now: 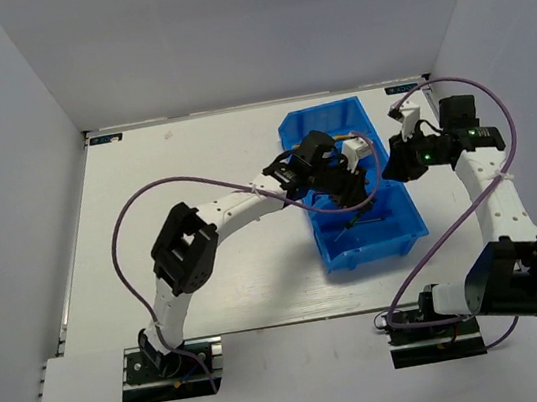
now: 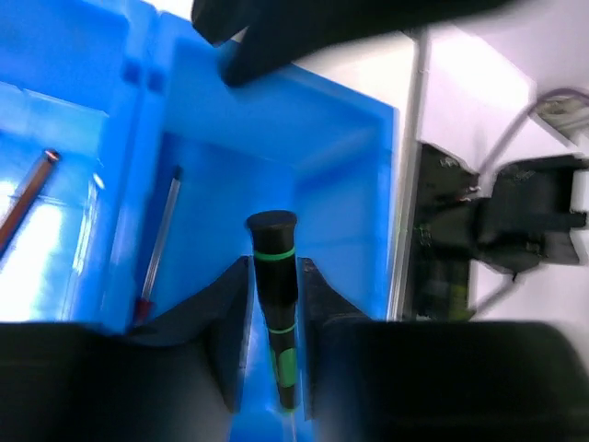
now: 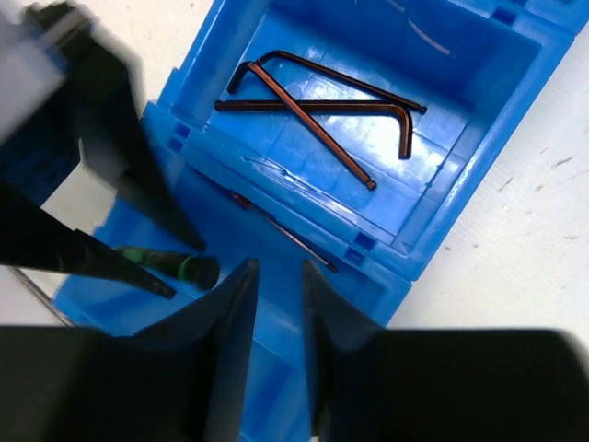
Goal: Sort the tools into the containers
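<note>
Left gripper (image 2: 276, 267) first: its jaws are closed on the dark handle of the green screwdriver (image 2: 276, 299), one finger on each side, butt end pointing away from the wrist. It hangs over the bin (image 2: 354, 184), inside the walls and above the floor of the compartment next to the hex keys (image 3: 313, 120). A slim tool (image 2: 161, 235) already lies in that compartment, against the divider.

Right gripper (image 3: 279, 267) now: jaws a narrow gap apart, nothing between them. It hovers over the same bin, very near the left gripper, with the green handle just beside its fingertips.

The hex keys lie crossed in the bin's middle compartment, on their own.

My read: this is the drop, and the screwdriver belongs with the slim tool below.

What could go wrong? The two grippers are crowded over one compartment. If either one swings before the other clears out, fingers could clash, or the handle could be knocked loose. A release from this height at a tilt could also bounce the screwdriver onto the divider or over into the hex keys.
</note>
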